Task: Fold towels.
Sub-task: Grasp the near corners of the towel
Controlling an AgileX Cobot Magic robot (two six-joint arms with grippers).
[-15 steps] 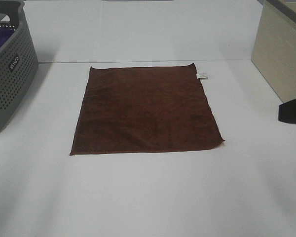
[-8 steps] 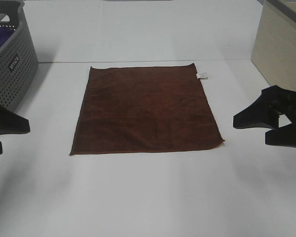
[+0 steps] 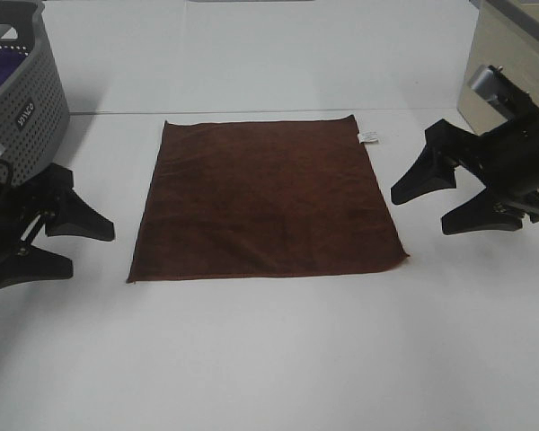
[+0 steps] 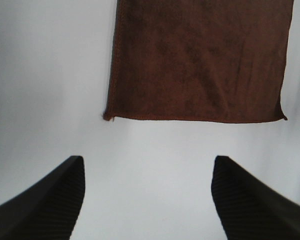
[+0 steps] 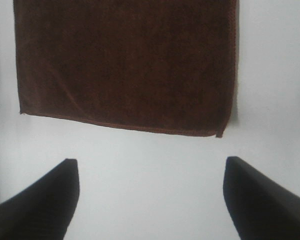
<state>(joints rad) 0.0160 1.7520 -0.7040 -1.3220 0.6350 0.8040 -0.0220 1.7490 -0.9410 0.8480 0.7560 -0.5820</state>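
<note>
A dark reddish-brown square towel [image 3: 265, 197] lies flat on the white table, with a small white tag [image 3: 369, 137] at its far right corner. My left gripper [image 3: 83, 244] is open and empty, left of the towel's left edge and apart from it. My right gripper [image 3: 422, 208] is open and empty, right of the towel's right edge and apart from it. The towel also shows in the left wrist view [image 4: 200, 60] and in the right wrist view [image 5: 125, 65], beyond the open fingertips.
A grey perforated basket [image 3: 22, 117] with a purple cloth [image 3: 0, 72] inside stands at the far left. A beige box [image 3: 508, 99] stands at the far right. The white table [image 3: 278, 350] extends in front of the towel.
Both arms have come into view from the sides and moved inward toward the towel's left and right edges. The towel has not moved.
</note>
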